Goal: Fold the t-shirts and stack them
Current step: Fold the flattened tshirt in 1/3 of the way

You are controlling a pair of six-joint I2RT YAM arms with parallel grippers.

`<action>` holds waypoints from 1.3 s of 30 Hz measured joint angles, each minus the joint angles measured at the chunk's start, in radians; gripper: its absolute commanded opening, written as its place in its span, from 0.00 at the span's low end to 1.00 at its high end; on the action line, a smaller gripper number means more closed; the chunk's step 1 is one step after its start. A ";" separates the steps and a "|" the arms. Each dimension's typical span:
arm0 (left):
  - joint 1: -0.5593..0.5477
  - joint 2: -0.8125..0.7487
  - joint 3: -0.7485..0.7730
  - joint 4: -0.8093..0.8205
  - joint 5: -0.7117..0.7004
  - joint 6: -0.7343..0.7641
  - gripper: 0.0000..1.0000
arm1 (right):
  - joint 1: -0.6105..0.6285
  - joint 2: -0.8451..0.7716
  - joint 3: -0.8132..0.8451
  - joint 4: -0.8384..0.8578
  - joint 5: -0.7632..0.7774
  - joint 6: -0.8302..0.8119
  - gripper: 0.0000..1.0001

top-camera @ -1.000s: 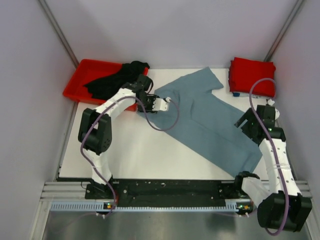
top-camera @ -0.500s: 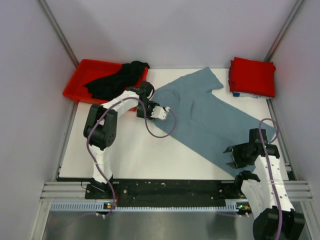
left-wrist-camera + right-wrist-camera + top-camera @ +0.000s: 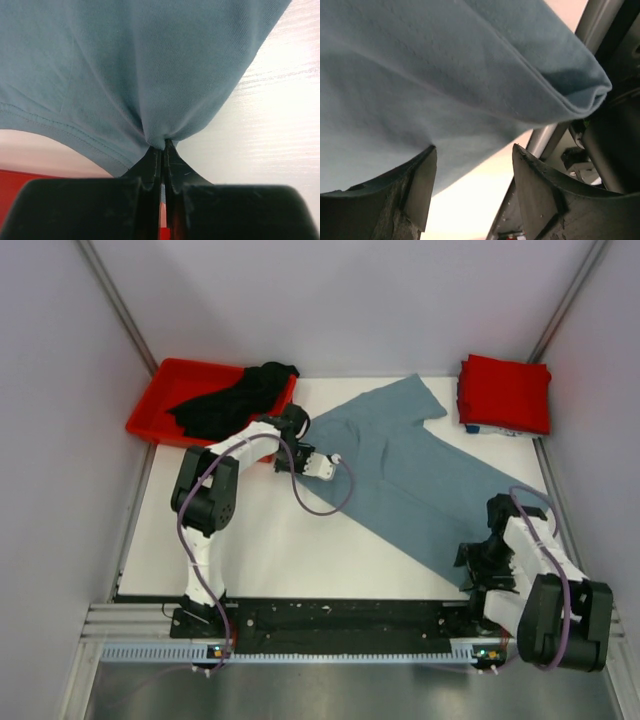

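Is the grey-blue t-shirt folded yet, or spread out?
Spread out. The grey-blue t-shirt lies flat, stretched diagonally across the table; the left gripper pinches its edge.

Grey-blue t-shirt (image 3: 125, 60) cut off at wrist-view edges, red bin (image 3: 7, 192) mostly hidden behind left hand (image 3: 161, 146)

You have a red plastic bin (image 3: 170, 400) at the white tabletop's (image 3: 270, 550) far left corner, jutting past its left edge. Pale panels (image 3: 340, 300) wall it; a slotted rail (image 3: 330, 651) lines the near edge.
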 measured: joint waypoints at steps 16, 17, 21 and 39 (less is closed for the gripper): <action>0.009 -0.012 -0.017 -0.037 0.026 -0.035 0.00 | -0.114 0.182 0.072 0.087 0.089 0.006 0.00; 0.008 -0.018 -0.023 -0.051 0.042 -0.041 0.00 | -0.131 0.191 0.084 0.091 0.112 -0.007 0.00; -0.010 -0.058 -0.076 -0.113 0.109 -0.063 0.00 | -0.186 0.296 0.191 0.152 0.266 -0.137 0.00; -0.132 -0.290 -0.381 -0.395 0.326 -0.302 0.59 | -0.196 0.458 0.330 0.245 0.596 -0.515 0.23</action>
